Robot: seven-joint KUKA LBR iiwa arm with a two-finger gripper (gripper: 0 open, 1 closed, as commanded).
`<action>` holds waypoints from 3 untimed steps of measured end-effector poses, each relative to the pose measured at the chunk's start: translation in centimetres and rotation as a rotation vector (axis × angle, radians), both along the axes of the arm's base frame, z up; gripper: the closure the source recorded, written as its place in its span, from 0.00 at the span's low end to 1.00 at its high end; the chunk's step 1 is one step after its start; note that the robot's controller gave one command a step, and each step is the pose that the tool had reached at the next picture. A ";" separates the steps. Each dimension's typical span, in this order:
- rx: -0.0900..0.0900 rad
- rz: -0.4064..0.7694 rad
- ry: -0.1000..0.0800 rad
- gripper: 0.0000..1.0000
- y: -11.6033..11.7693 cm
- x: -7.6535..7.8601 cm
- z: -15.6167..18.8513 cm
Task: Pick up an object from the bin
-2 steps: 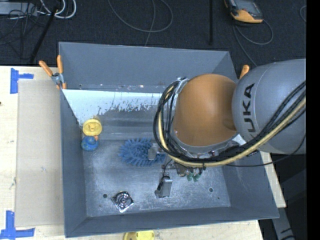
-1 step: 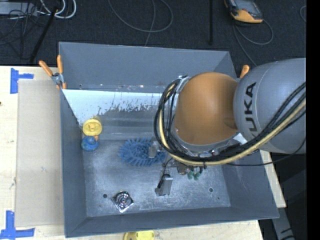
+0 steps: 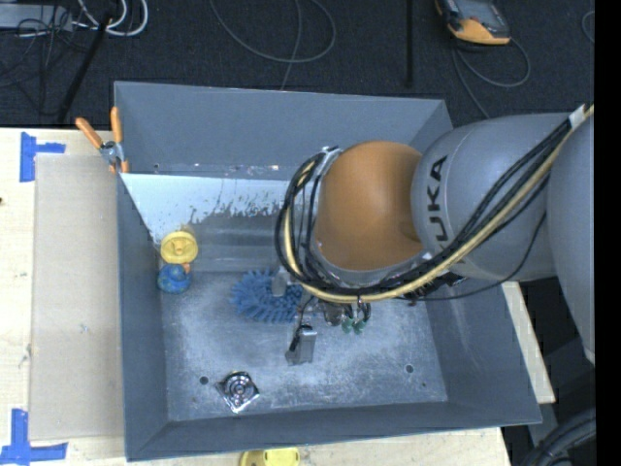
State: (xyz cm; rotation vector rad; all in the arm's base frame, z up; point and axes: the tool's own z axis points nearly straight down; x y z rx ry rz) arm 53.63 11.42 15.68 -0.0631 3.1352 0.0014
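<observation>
My gripper (image 3: 301,345) hangs low in the middle of the bin, under the arm's orange cover. A blue bristly brush-like thing (image 3: 260,296) lies just up and left of it, partly hidden by the cables; whether they touch I cannot tell. A small green piece (image 3: 351,325) shows just right of the gripper, under the wrist. I see nothing held in the gripper.
A blue thing with a round yellow top (image 3: 178,258) stands by the bin's left wall. A small round silver metal piece (image 3: 238,389) lies near the front left corner. The arm and its cables cover the back part of the bin's right half.
</observation>
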 end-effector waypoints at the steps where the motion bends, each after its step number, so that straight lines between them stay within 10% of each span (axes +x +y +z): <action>1: -0.002 0.192 0.010 0.00 1.1 2.9 -1.0; 2: 0.000 0.051 0.002 0.00 -0.5 8.2 -0.4; 3: -0.001 0.159 0.000 0.00 -1.1 8.2 -7.3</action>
